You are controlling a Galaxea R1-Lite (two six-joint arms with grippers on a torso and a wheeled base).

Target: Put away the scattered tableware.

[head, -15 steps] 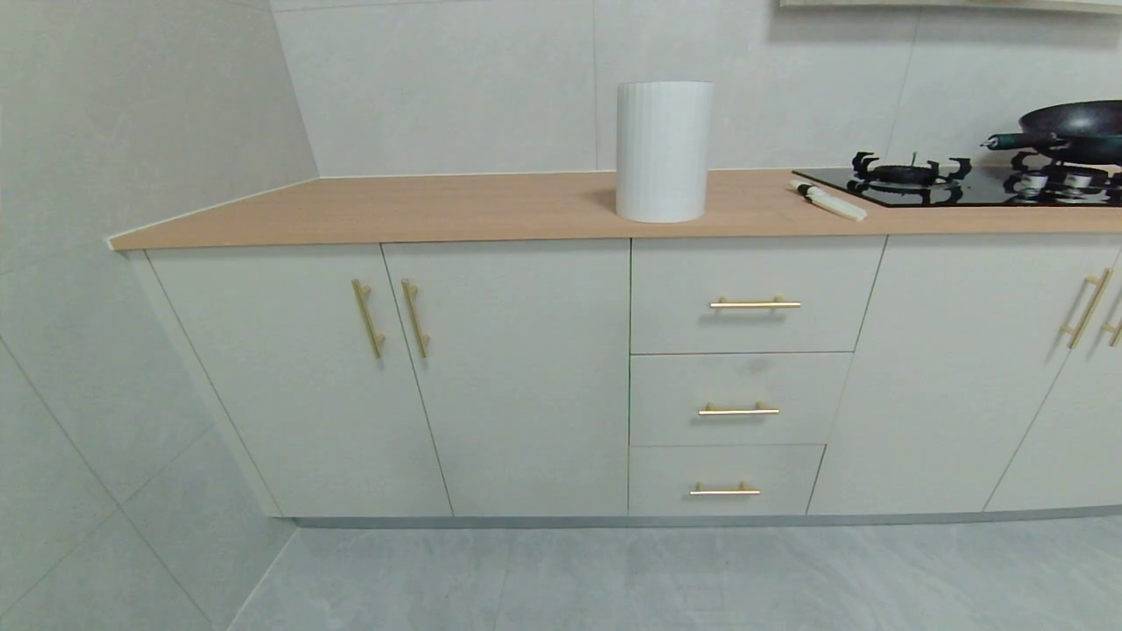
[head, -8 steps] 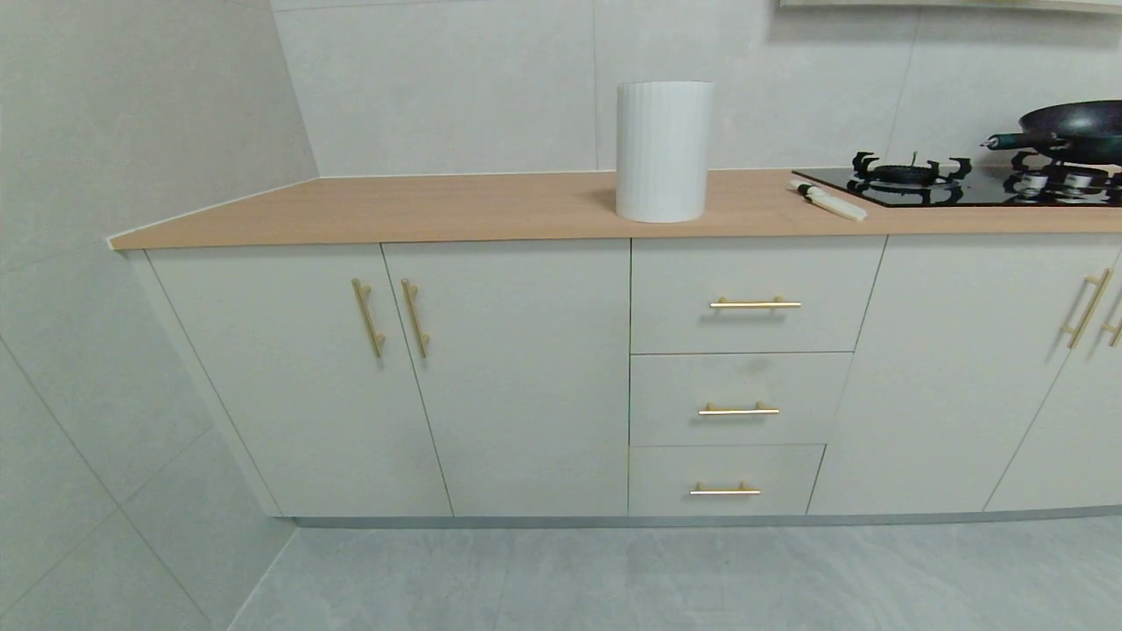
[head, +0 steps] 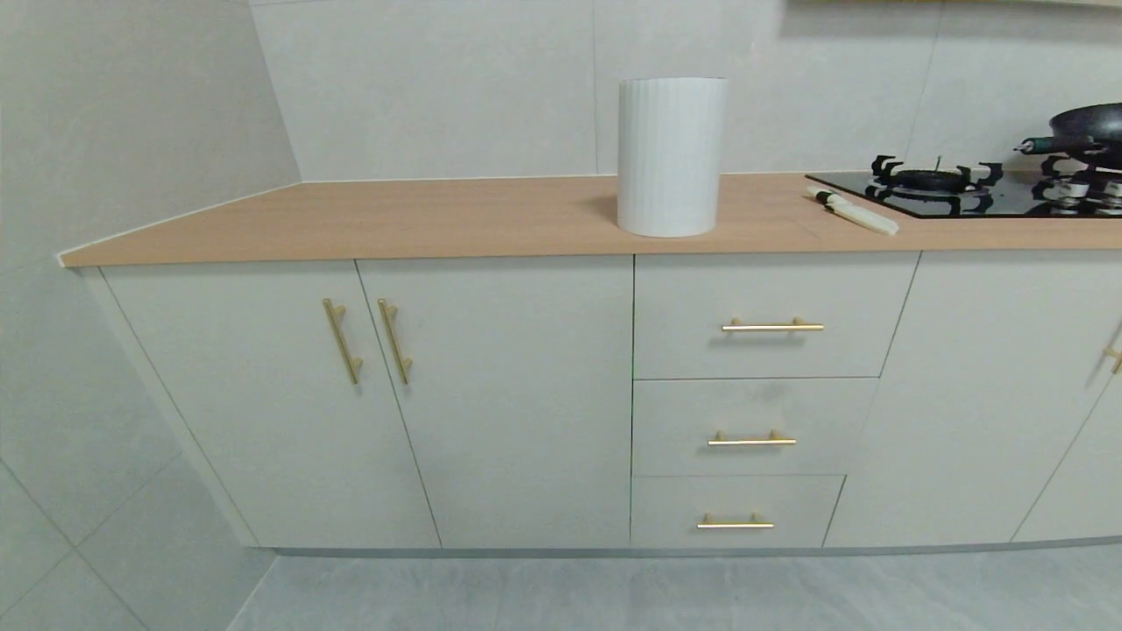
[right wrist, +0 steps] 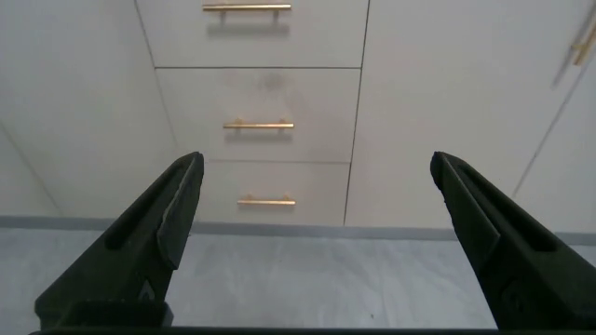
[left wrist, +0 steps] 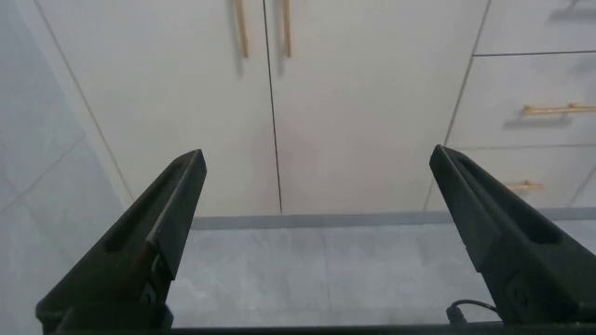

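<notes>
Left gripper (left wrist: 317,156) and right gripper (right wrist: 317,158) both hang spread wide and empty, low before the cabinet fronts, the right one facing the drawer stack (right wrist: 259,112). On the countertop (head: 394,219) the ribbed white holder (head: 671,156) stands upright near the front edge. The pale utensil (head: 852,211) lies flat just beside the hob (head: 964,197), at its front corner. Risk: a shallow pinch could skid the thin utensil off the front edge, and clipping the tall holder's rim could topple it.

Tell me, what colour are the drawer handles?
The drawer handles are gold; the head view shows them best.
</notes>
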